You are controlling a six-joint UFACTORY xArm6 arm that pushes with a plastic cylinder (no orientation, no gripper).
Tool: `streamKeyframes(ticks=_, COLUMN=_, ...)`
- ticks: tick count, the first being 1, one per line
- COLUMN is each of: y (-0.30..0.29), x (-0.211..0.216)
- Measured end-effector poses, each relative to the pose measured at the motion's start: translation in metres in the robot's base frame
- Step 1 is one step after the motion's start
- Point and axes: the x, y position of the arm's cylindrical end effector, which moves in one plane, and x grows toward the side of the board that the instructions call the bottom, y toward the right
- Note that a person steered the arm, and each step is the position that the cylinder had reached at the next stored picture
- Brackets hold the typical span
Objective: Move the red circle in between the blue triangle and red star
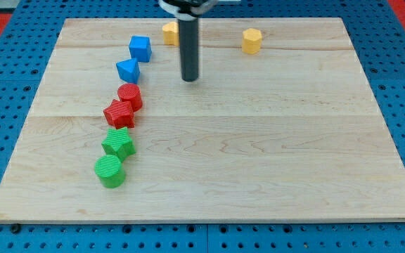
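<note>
The red circle [130, 95] stands on the wooden board at the view's left, just below the blue triangle [128, 69] and just above the red star [119, 113], touching or nearly touching both. My tip [190, 79] is on the board to the right of the blue triangle, well apart from it and from the red circle.
A blue cube [140, 48] sits above the triangle. A green star [119, 144] and a green circle [110, 171] continue the line downward. A yellow block [169, 32] is partly behind the rod at the top; a yellow hexagon [252, 41] is at top right.
</note>
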Motion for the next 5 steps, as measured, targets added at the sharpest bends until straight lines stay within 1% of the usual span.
streamKeyframes(ticks=1, y=-0.011, x=-0.024)
streamKeyframes(ticks=2, y=0.012, x=-0.032)
streamKeyframes(ticks=3, y=0.066, x=-0.046)
streamKeyframes(ticks=4, y=0.154, x=-0.034)
streamKeyframes(ticks=5, y=0.173, x=-0.074)
